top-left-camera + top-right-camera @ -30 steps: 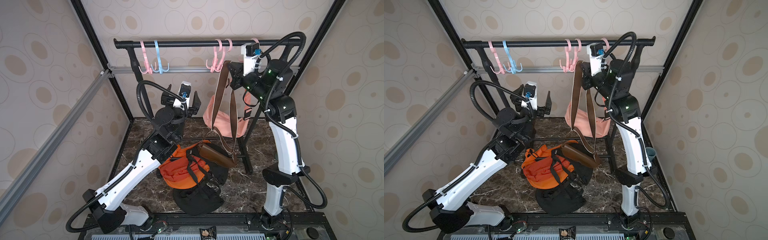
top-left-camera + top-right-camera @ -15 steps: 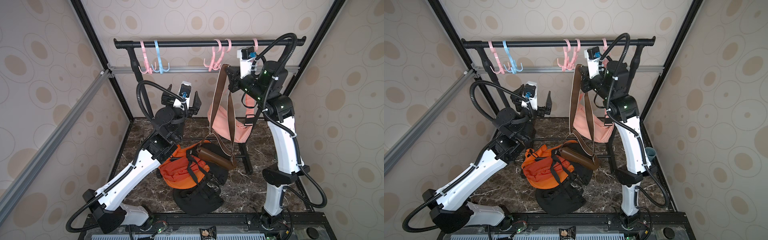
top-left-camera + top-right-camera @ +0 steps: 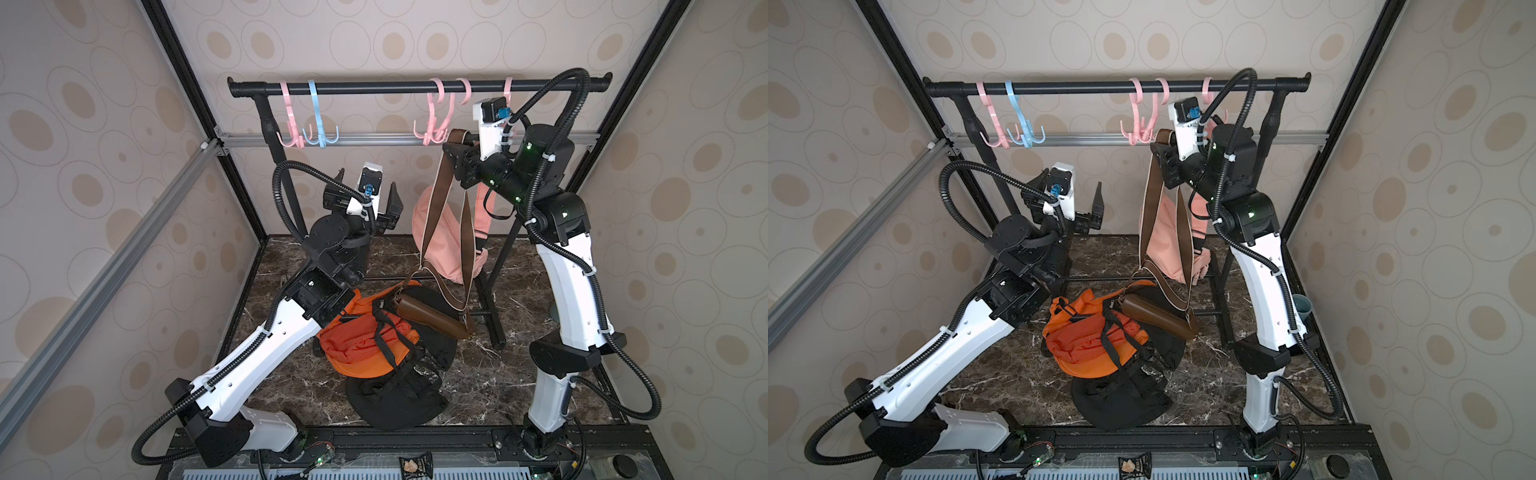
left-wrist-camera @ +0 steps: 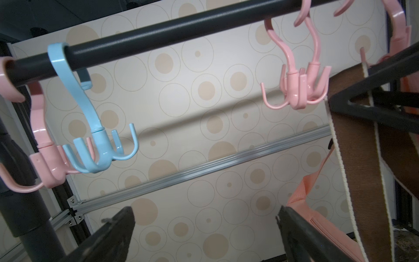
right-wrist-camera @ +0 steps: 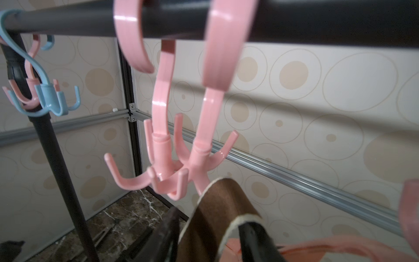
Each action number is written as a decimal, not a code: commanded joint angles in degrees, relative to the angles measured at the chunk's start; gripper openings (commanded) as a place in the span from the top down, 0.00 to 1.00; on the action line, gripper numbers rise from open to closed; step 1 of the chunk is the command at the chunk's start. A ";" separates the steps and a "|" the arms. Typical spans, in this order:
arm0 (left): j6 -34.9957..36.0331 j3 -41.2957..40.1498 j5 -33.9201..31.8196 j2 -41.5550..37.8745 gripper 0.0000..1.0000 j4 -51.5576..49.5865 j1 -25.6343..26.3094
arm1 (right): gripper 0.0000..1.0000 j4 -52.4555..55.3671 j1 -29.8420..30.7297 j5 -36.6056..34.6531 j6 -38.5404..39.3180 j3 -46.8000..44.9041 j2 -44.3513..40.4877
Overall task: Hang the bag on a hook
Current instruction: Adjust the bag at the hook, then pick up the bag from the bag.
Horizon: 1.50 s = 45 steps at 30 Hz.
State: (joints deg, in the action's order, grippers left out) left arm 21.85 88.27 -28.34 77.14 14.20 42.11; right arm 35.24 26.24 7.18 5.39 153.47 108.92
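Brown bag (image 3: 434,320) lies on the pile of bags at the middle of the marble floor (image 3: 490,374), its pouch resting on the orange bag (image 3: 361,345) and a black bag (image 3: 395,403). Its wide brown strap (image 3: 438,195) runs up from the pouch and loops over the right gripper (image 3: 457,160), just below and beside the pair of pink hooks (image 3: 434,131) on the black rail (image 3: 374,88). In the right wrist view the strap (image 5: 217,217) drapes over one finger (image 5: 254,240) with the jaws parted on either side of it; the fingers are no longer clamped on it, and whether the strap already catches a hook prong I cannot tell. The right arm stands tall from its near-right base, elbow high, forearm reaching left toward the hooks. Behind the strap a pink bag (image 3: 444,232) hangs from the rail. The left gripper (image 3: 365,203) is raised at mid-height, left of the strap, fingers spread wide and holding nothing, pointing up at the far wall. Farther left hang a blue hook (image 3: 318,124) and another pink hook (image 3: 291,124).
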 commanded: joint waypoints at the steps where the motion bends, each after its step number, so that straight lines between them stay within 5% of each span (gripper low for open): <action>1: -0.83 0.55 0.65 -1.55 0.00 -0.17 -0.33 | 0.37 0.22 -0.21 -0.44 -1.12 -0.56 -4.04; 7: -2.36 -1.94 -0.02 -4.06 0.00 -1.18 -0.44 | 0.00 -4.14 -0.05 -1.02 -4.82 -14.82 -15.16; 17: -8.83 -12.38 -0.59 -9.63 0.00 -4.80 -0.37 | 0.01 -5.84 0.04 -4.13 -9.89 -33.88 -27.73; 21: -10.50 -18.43 -2.19 -13.28 0.00 -5.02 -0.36 | 0.03 -9.18 0.93 1.57 -15.40 -42.70 -33.32; 25: -13.80 -26.19 -4.29 -18.63 0.00 -6.35 -0.53 | 0.09 -10.75 7.48 0.97 -18.64 -50.88 -35.11; 32: -24.56 -35.11 -2.84 -24.89 0.00 -13.80 -0.74 | 0.11 -10.71 24.94 -13.14 -15.08 -70.09 -40.40; 38: -24.89 -41.39 -5.14 -30.87 0.00 -14.29 -0.73 | 0.19 -17.74 29.09 -10.10 -22.13 -91.84 -43.20; 45: -24.23 -43.59 -5.84 -31.22 0.00 -13.06 -0.87 | 0.35 -27.83 30.86 -4.90 -28.43 -104.47 -34.13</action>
State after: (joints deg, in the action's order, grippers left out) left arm -1.93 44.86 -32.67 46.46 0.73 41.60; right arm 14.52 56.55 -0.08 -19.03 51.42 71.48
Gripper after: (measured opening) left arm 0.996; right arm 0.663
